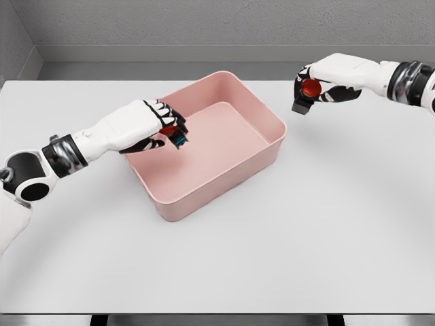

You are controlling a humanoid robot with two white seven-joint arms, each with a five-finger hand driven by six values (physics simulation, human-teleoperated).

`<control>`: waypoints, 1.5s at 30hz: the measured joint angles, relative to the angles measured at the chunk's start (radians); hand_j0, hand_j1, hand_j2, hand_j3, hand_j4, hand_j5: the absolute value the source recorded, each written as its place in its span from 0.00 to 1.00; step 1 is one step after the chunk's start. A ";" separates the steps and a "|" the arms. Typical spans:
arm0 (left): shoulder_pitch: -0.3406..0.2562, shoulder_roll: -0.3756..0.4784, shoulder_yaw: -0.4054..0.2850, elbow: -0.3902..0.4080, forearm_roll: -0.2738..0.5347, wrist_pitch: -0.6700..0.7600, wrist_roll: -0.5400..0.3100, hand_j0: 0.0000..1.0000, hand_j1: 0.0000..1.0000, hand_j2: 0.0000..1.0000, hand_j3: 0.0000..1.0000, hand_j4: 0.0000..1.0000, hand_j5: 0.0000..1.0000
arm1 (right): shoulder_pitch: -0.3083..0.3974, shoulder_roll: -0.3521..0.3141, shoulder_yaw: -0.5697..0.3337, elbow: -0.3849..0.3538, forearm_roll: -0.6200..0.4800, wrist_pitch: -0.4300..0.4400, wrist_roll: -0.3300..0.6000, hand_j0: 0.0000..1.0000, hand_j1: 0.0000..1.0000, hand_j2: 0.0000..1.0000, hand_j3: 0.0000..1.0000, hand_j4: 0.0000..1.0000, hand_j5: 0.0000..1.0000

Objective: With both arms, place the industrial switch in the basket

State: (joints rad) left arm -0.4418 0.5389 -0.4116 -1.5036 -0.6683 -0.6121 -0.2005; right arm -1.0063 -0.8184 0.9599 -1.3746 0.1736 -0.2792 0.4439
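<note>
Holding one switch [178, 134] in my left hand [139, 125], fingers curled tight around it — red top peeking out by my knuckles, dark body with a teal edge poking down past my fingertips. That hand hangs over the basket's [272, 139] far-left wall, at about nine o'clock from the basket's middle, and the switch is inside the rim line, above the pink floor. Whether it touches the wall, I can't tell.

Over at two o'clock from the basket, my right hand [333, 78] has a second switch [308, 92] — red round button facing the camera, dark grey housing tipped down below it. Fingers wrapped around it, thumb and forefinger pinching the sides. This one is clear of the basket, out past its far-right corner and above the table [306, 238].

The basket itself sits turned on the white table, one corner pointing to twelve o'clock, the opposite corner to six. Its floor shows bare pink.

My left arm comes in from eight o'clock, forearm low across the table; the right arm reaches in from the three o'clock edge, high in the view.
</note>
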 measured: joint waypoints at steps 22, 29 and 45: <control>-0.017 0.531 -0.086 -0.214 0.310 0.000 0.007 1.00 1.00 1.00 1.00 1.00 1.00 | -0.054 0.055 0.009 -0.102 -0.096 0.004 0.044 0.48 0.48 0.48 0.48 0.48 0.48; -0.015 0.573 -0.103 -0.209 0.325 0.000 0.006 1.00 1.00 1.00 1.00 1.00 1.00 | -0.058 0.137 0.043 -0.105 -0.099 0.010 0.056 0.48 0.48 0.48 0.48 0.48 0.48; -0.015 0.577 -0.111 -0.199 0.319 0.000 0.005 1.00 1.00 1.00 1.00 1.00 1.00 | -0.091 0.273 0.091 -0.014 -0.097 0.037 0.057 1.00 1.00 1.00 1.00 1.00 1.00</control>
State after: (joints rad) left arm -0.4571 1.1157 -0.5230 -1.7029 -0.3489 -0.6118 -0.1960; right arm -1.0968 -0.5451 1.0505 -1.3887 0.0771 -0.2422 0.5008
